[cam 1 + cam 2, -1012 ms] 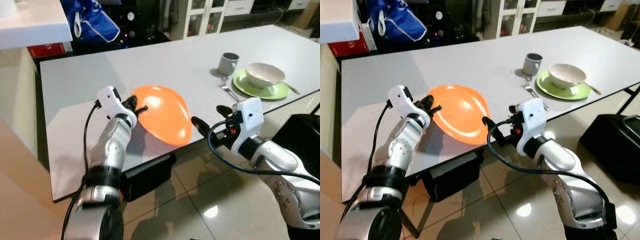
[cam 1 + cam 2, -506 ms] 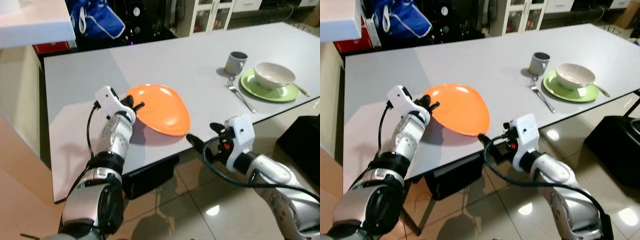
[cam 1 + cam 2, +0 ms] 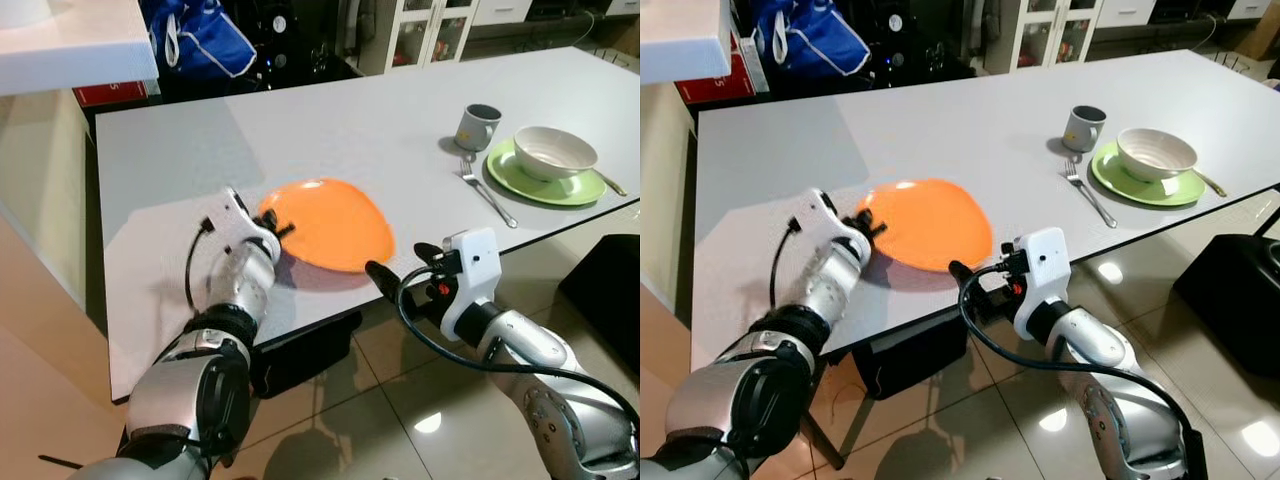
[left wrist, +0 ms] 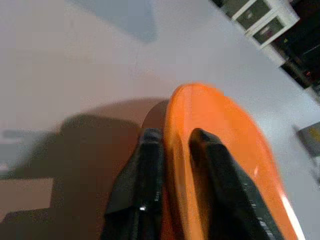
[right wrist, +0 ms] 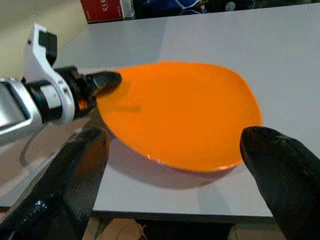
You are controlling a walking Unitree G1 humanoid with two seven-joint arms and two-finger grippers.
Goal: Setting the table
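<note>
An orange plate point(image 3: 330, 222) lies low over the near part of the grey table point(image 3: 380, 120), tipped slightly up at its left rim. My left gripper point(image 3: 276, 222) is shut on that left rim; in the left wrist view one black finger sits on each side of the plate's edge point(image 4: 177, 145). My right gripper point(image 3: 403, 268) hangs open off the table's front edge, just in front of the plate point(image 5: 175, 115), touching nothing. At the far right stand a white bowl point(image 3: 555, 151) on a green plate point(image 3: 548, 184), a fork point(image 3: 486, 189) and a grey mug point(image 3: 476, 125).
A white counter point(image 3: 70, 45) stands at the left beyond the table. A blue bag point(image 3: 200, 40) and dark cabinets sit behind the table. A black box point(image 3: 300, 350) lies under the table on the glossy tiled floor; another dark object point(image 3: 605, 290) is at the right.
The left gripper has lowered the orange plate from a steep tilt to nearly flat over the table. The right gripper has lowered a little and stayed close to the plate.
</note>
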